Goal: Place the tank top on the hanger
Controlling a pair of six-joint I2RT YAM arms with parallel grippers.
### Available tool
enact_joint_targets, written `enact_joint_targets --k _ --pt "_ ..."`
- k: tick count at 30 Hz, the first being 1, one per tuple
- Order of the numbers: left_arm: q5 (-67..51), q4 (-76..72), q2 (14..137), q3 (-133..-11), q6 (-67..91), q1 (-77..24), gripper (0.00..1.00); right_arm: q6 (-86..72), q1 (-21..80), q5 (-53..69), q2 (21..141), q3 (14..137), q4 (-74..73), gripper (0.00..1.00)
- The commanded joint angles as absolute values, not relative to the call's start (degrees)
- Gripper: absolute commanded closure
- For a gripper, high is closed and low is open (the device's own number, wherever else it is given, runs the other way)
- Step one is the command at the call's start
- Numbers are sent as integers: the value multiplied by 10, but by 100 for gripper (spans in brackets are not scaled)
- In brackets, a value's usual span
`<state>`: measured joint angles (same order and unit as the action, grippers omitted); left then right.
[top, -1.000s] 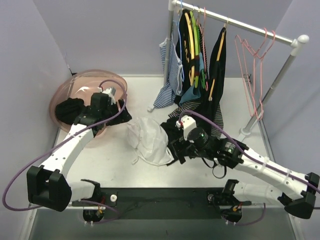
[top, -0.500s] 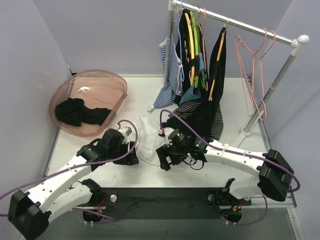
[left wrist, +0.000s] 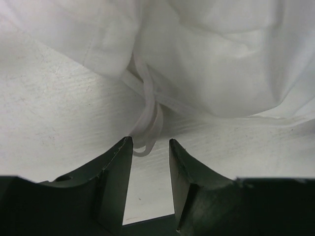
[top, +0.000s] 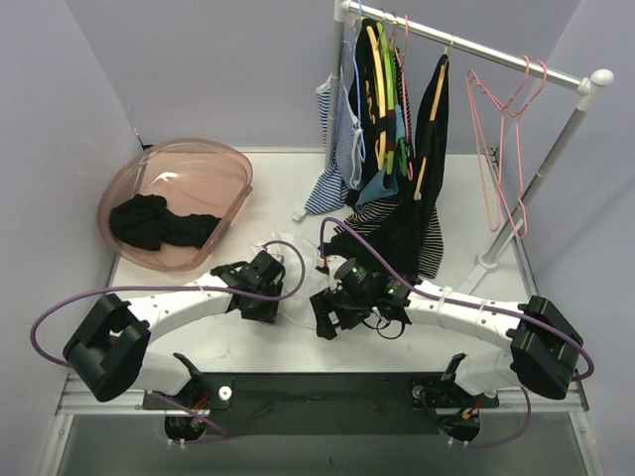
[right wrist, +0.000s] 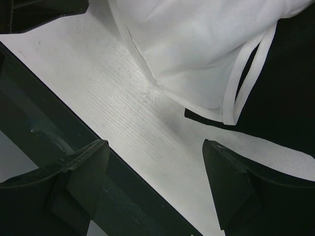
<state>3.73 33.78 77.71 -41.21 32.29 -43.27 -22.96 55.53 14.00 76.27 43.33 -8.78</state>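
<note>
The left hand (left wrist: 150, 147), slightly parted, has just been lowered to the tank top (left wrist: 206, 59) crumpled on the bench (left wrist: 59, 113), strap (left wrist: 147, 123) at twelve o'clock, right hand (right wrist: 155, 145) held spread beside it: a pickup is signalled.

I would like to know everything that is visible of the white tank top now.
The tank top is thin, soft white cloth, crumpled in a heap on the white table. Its hems are narrow and stitched. A thin strap loop trails out toward the open left tool, ending at its fingertips. Another strap edge lies over a black garment. The open right tool hovers beside it, apparently not touching.
</note>
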Motion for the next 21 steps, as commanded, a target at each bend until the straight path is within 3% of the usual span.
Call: enact_joint_targets --k 1,3,6,9,21 --pt "70 323 797 -438 309 -455 57 -242 553 136 744 423 -76 22" --pt "76 323 800 -434 311 -459 65 -243 553 135 750 423 -73 24" --pt "80 331 800 -430 313 -461 88 -243 552 134 757 425 -71 25" --pt "78 337 788 -427 314 -461 99 -236 551 131 765 427 -72 28" --pt "53 368 708 -409 333 -461 100 -185 530 98 820 469 -114 42"
